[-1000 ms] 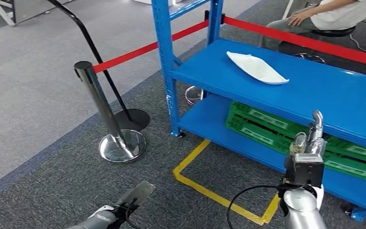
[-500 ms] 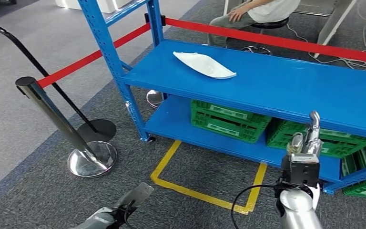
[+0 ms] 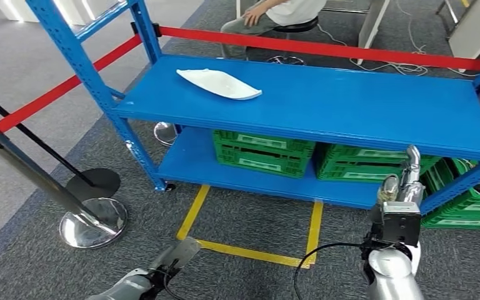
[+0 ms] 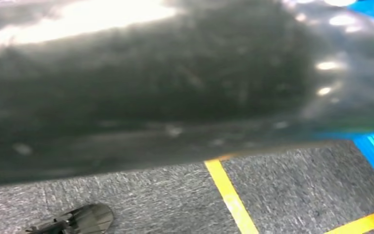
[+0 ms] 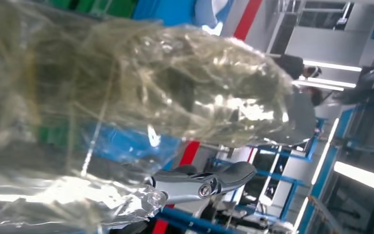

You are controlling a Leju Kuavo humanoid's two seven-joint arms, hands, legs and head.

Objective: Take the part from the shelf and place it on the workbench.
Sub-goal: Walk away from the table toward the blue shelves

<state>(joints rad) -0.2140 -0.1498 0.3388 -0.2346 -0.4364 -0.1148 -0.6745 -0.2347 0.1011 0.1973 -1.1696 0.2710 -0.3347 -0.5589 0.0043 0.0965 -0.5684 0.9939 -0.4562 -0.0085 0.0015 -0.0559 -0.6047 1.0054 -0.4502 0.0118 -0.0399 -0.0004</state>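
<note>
on the upper deck of the blue shelf [image 3: 350, 106], toward its left end, lies the white part [image 3: 219, 83], a long shallow curved piece resting flat and touched by nothing. the right hand [image 3: 403, 187] is raised in front of the shelf's lower edge, well apart from the part, fingers pointing up and holding nothing; they look extended, with clear wrap over them in the right wrist view. the left hand [image 3: 176, 255] hangs low over the grey carpet beside the yellow floor tape [image 3: 250, 253]; whether its fingers are spread or curled i cannot tell. green crates [image 3: 265, 150] sit on the lower deck. a red barrier belt [image 3: 325, 49] runs behind the shelf, a chrome stanchion [image 3: 90, 219] stands to the left, and a seated person [image 3: 275, 15] is beyond the belt.
</note>
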